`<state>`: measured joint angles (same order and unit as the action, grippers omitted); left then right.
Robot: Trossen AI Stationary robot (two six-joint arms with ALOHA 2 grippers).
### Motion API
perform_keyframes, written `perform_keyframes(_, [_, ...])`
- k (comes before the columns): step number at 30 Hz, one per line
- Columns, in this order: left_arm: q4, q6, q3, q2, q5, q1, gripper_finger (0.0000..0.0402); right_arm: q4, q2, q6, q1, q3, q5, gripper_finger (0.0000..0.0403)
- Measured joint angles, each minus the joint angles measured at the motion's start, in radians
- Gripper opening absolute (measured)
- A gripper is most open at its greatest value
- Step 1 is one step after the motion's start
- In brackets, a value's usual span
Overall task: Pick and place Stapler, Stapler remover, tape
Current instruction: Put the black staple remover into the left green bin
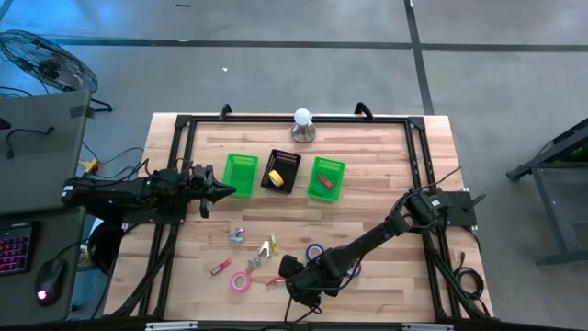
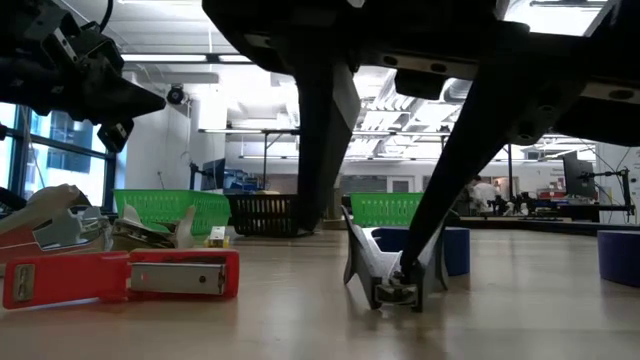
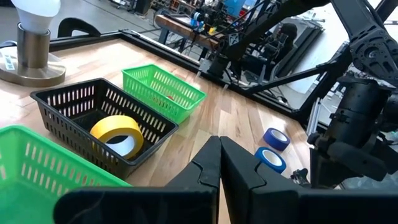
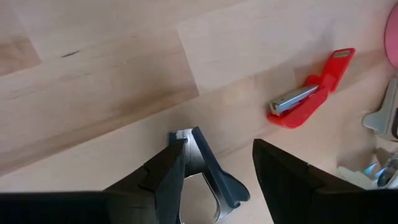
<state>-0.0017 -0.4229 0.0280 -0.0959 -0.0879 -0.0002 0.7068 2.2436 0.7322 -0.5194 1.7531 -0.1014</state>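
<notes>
A dark-handled staple remover (image 4: 200, 167) with metal jaws stands on the wood between my right gripper's (image 4: 217, 146) open fingers, low near the table's near edge (image 1: 280, 274); the low view shows the remover (image 2: 385, 270) resting on the table. A small red stapler (image 4: 308, 93) lies beside it on the left (image 1: 220, 268). The pink tape (image 1: 241, 281), blue tape (image 1: 315, 250) and purple tape (image 1: 351, 268) lie flat nearby. The yellow tape (image 3: 118, 134) sits in the black basket (image 1: 280, 172). My left gripper (image 1: 228, 190) hovers shut by the left green basket (image 1: 243, 172). My right gripper comes at the staple remover from above, with one finger (image 4: 165, 174) close against its one side (image 4: 186, 155) and the other finger (image 4: 286, 174) standing off from it. I cannot tell whether the near finger touches it. The remover stands on the table.
Two more metal staple removers (image 1: 237, 234) (image 1: 266, 248) lie mid-table. The right green basket (image 1: 328, 166) holds a red item (image 1: 322, 187). A lamp with a white bulb (image 1: 303, 125) stands at the far edge. Bare wood lies to the right of the baskets.
</notes>
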Motion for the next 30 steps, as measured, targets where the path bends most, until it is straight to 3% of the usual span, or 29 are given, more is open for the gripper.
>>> perform_keyframes(30, [-0.001,-0.003,0.000,0.000,0.002,0.000,0.0001,0.098,0.003,-0.009,-0.018,0.044,-0.095,0.0181])
